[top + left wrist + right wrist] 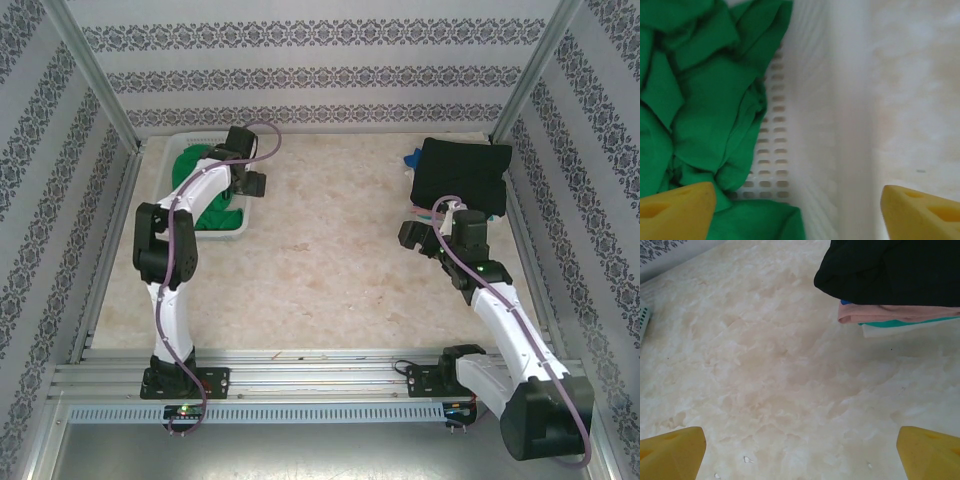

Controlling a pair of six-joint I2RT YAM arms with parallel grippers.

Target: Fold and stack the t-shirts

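Two arms: both reach out over the worktop [330, 270]; neither holds anything.
Left gripper [799, 212]: jaws wide apart and empty. It straddles one wall of the basket [775, 150], with one yellow fingertip over the cloth and the other over bare worktop outside.
Green t-shirt [705, 115]: crumpled and unfolded, lying inside the basket at the far left corner of the worktop.
Right gripper [800, 452]: jaws wide apart and empty, above bare worktop just on the near side of the stack.
Stack: at the far right corner of the worktop. The black t-shirt [895, 270] lies folded on top. The edges of a pink t-shirt [880, 314] and a blue-green one [900, 321] show beneath it. A pale bottom layer is of a kind that cannot be told.
Step in hand: judged to be moving the basket aside to the left, with the green t-shirt in it; folding has not begun.
Next move: keep the left gripper astride the basket wall. Close on the wall. Shift the basket left with the t-shirt still in it.
Caution: a finger may catch in the lattice slots, and the basket may rise as it shifts.
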